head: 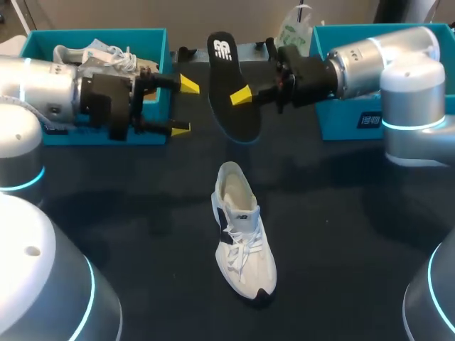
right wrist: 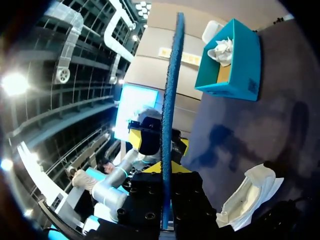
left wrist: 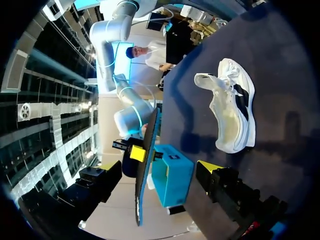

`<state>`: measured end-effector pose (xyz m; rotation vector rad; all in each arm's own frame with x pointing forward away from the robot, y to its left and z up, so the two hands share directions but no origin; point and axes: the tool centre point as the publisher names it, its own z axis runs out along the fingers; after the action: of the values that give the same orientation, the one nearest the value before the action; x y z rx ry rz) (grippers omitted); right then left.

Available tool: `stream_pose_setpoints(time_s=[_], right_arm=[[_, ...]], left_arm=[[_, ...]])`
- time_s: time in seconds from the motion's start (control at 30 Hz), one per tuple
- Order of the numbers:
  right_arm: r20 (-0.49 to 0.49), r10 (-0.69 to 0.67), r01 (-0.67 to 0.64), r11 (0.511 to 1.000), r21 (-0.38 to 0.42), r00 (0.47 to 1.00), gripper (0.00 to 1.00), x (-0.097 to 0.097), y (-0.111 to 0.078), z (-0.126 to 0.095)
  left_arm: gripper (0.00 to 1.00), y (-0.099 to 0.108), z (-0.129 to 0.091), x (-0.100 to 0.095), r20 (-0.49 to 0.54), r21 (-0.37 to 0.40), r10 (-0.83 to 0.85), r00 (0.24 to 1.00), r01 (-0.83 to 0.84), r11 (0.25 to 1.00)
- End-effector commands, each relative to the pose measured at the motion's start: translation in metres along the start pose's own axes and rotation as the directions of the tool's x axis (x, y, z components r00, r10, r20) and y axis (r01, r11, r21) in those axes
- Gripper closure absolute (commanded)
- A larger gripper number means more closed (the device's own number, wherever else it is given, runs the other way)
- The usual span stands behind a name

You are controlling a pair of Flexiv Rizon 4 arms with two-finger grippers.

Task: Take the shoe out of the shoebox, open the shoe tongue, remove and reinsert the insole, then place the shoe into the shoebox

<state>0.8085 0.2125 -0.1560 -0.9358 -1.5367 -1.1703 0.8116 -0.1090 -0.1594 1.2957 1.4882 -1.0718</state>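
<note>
A white shoe [head: 242, 234] lies on the dark table, toe toward me; it also shows as the shoe [left wrist: 232, 107] and the shoe [right wrist: 250, 195] in the wrist views. The black insole [head: 234, 85] hangs in the air above the table's far middle, and my right gripper [head: 240, 94] is shut on it. Edge-on, the insole [right wrist: 170, 95] rises from my right gripper [right wrist: 165, 172]. My left gripper [head: 185, 106] stands open just left of the insole and does not touch it. From that wrist the insole [left wrist: 145, 165] stands ahead of my left gripper [left wrist: 157, 170].
A teal shoebox [head: 153, 34] at the back left holds another white shoe [head: 96, 55]; the same shoebox [right wrist: 245, 70] appears from the right wrist. A second teal box [head: 355, 121] stands at the back right, behind my right arm, also seen as the box [left wrist: 172, 175].
</note>
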Motion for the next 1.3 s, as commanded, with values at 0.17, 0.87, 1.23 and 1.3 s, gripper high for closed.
stream_pose_setpoints(time_s=[0.17, 0.87, 1.23, 1.3], right_arm=[[0.000, 0.001, -0.001, 1.000, 0.005, 1.000, 1.00, -0.001, 0.002, 0.001], [0.129, -0.127, 0.147, 0.976, -0.160, 0.984, 1.00, -0.013, -0.007, -0.016], [0.129, -0.127, 0.147, 0.976, -0.160, 0.984, 1.00, -0.013, -0.007, -0.016], [0.129, -0.127, 0.147, 0.976, -0.160, 0.984, 1.00, -0.013, -0.007, -0.016]], left_arm=[[0.00, 0.001, -0.003, -0.001, -0.005, 0.005, 0.000, 1.000, 0.000, 1.000], [0.00, 0.013, -0.010, 0.061, -0.405, -0.360, -0.712, 0.573, 0.616, 0.701], [0.00, 0.013, -0.010, 0.061, -0.405, -0.360, -0.712, 0.573, 0.616, 0.701], [0.00, 0.011, -0.009, 0.068, -0.370, -0.393, -0.754, 0.543, 0.643, 0.657]])
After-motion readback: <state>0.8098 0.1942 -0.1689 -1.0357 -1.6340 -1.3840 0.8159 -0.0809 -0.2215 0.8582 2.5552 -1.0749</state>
